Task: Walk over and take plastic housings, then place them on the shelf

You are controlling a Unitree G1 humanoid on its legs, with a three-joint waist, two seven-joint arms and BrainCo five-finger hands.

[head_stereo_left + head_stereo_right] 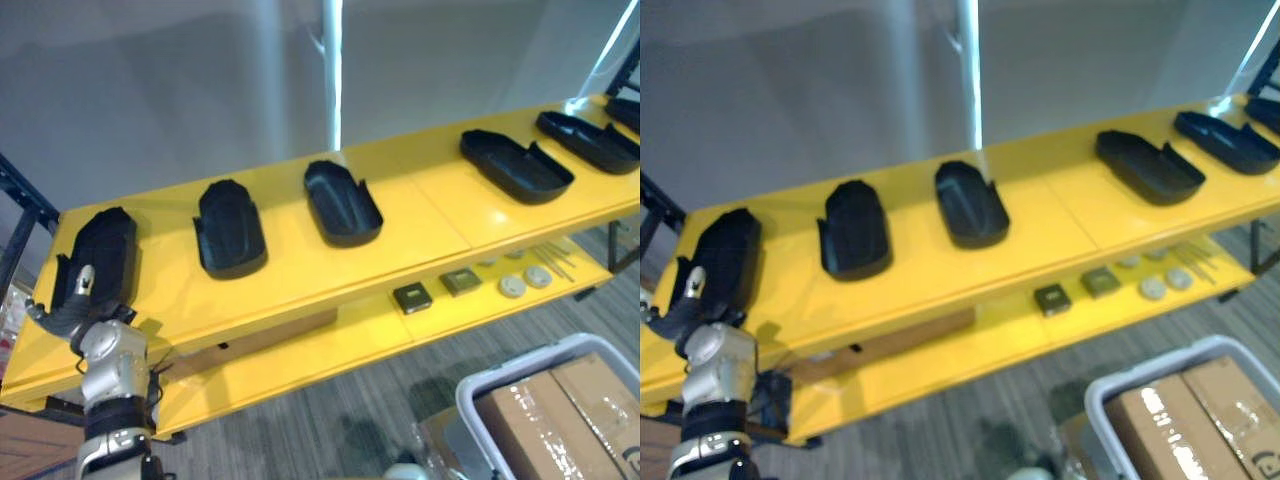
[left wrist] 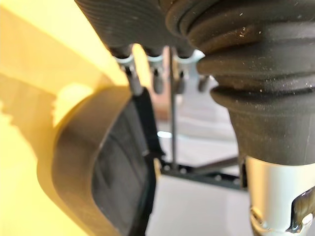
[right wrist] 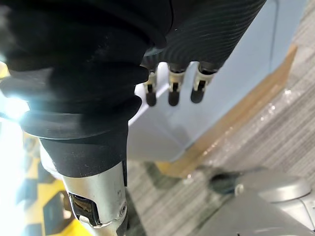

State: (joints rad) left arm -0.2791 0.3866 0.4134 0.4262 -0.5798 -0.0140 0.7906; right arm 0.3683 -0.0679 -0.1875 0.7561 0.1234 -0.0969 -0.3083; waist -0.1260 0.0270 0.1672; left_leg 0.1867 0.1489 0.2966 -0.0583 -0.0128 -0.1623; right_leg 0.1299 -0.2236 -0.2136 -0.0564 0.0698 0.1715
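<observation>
The left hand [image 1: 74, 300] rests on the near end of the leftmost plastic housing [image 1: 102, 248] on the yellow shelf [image 1: 300, 275] — its fingers are spread open, so it is not gripping. Five other housings [image 1: 342, 203] lie along the top board, the farthest cut off at the edge. The right hand [image 3: 172, 91] hangs slack and empty by a grey bin [image 1: 467, 398] holding a cardboard box [image 1: 555, 415].

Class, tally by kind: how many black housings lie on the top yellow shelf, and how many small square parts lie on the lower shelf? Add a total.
black housings: 6, the far-right one cut off by the view's edge
small square parts: 2
Total: 8
</observation>
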